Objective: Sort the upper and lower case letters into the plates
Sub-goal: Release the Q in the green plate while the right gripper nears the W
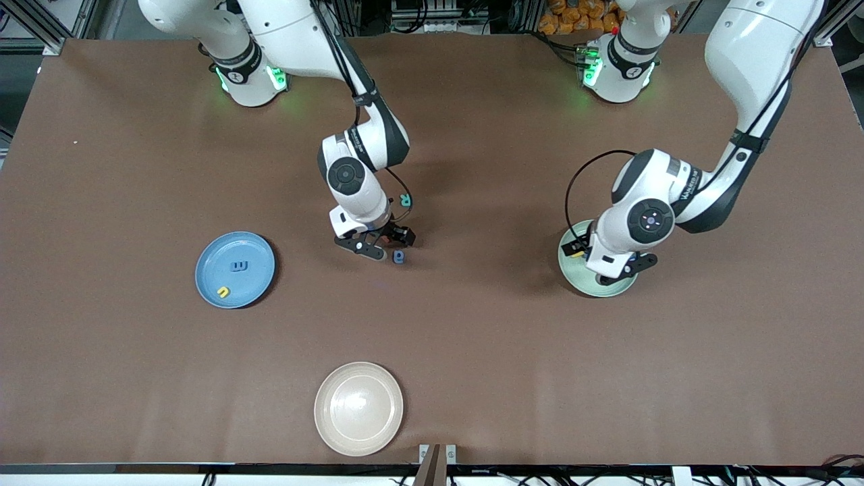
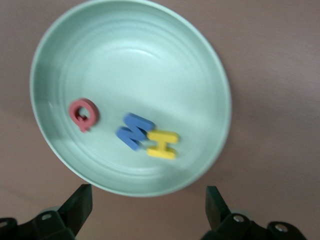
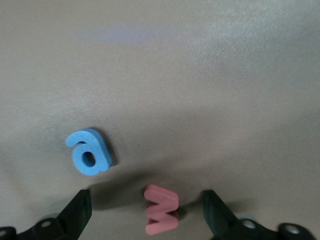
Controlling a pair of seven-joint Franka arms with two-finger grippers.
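The pale mint green plate (image 2: 140,65) holds three capitals: red Q (image 2: 82,114), blue M (image 2: 134,130) and yellow H (image 2: 162,143). My left gripper (image 2: 147,210) hangs open just above this plate (image 1: 570,278) and holds nothing. The blue plate (image 1: 260,287) carries a blue w (image 1: 239,266) and a yellow u (image 1: 223,291). My right gripper (image 3: 146,206) is open and low over the table, with the red w (image 3: 161,209) lying between its fingers. The blue a (image 3: 89,152) lies right beside it. In the front view the teal R (image 1: 405,200) lies farther from the camera than the right gripper (image 1: 386,244).
A cream-white plate (image 1: 358,408) sits bare near the table's front edge, nearer to the camera than the right gripper. Brown tabletop stretches between the three plates.
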